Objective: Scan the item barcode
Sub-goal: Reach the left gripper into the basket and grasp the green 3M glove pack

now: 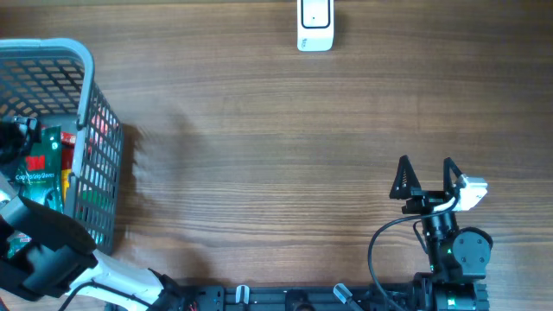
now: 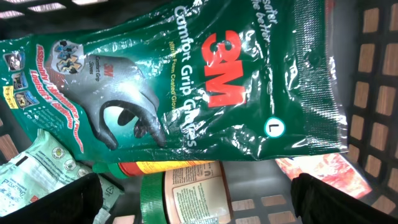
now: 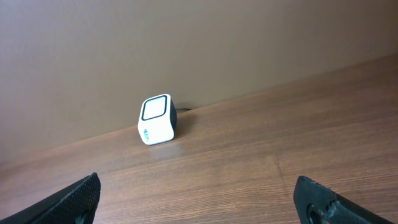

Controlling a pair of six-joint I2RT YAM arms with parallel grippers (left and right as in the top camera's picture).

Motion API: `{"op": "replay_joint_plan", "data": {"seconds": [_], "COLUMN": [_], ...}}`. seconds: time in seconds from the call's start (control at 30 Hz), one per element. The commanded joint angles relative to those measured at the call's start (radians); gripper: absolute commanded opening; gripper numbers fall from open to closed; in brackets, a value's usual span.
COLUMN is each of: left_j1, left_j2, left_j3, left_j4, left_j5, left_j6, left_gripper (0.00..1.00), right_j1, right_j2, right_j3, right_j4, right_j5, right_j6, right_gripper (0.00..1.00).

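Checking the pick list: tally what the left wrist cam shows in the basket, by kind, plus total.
3M Comfort Grip gloves pack: 1
Green-capped bottle: 1
Pale green-and-white packet: 1
Red-orange packet: 1
Total: 4 visible in the basket; anything under the gloves pack is hidden.

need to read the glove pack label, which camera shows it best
Left wrist view: the 3M Comfort Grip gloves pack fills the frame, print legible. Overhead shows only a green sliver of it in the basket. Right wrist shows none, only the scanner.
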Motion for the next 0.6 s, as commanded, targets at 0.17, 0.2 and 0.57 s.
{"op": "replay_joint_plan", "data": {"seconds": [0.17, 0.2, 0.57], "left_j1": [-0.070, -0.085, -0.152], "left_j2": [0.022, 0.032, 0.158], "left_j3": [-0.022, -0.022, -0.022], "left_j4": [0.069, 0.076, 0.088], "left_j5": [0.008, 0.003, -0.172], "left_j6": [0.243, 0.270, 0.306], "left_gripper": [1.00, 1.00, 1.00], "right_j1": [0.006, 0.006, 0.006], "right_j2": [-0.011, -0.011, -0.011], "right_j3": [-0.001, -0.001, -0.001], "right_j4": [0.003, 0.003, 0.003], "right_j5": [0.018, 0.018, 0.018], "right_j6": [0.006, 0.006, 0.006], "right_gripper": [1.00, 1.00, 1.00]}}
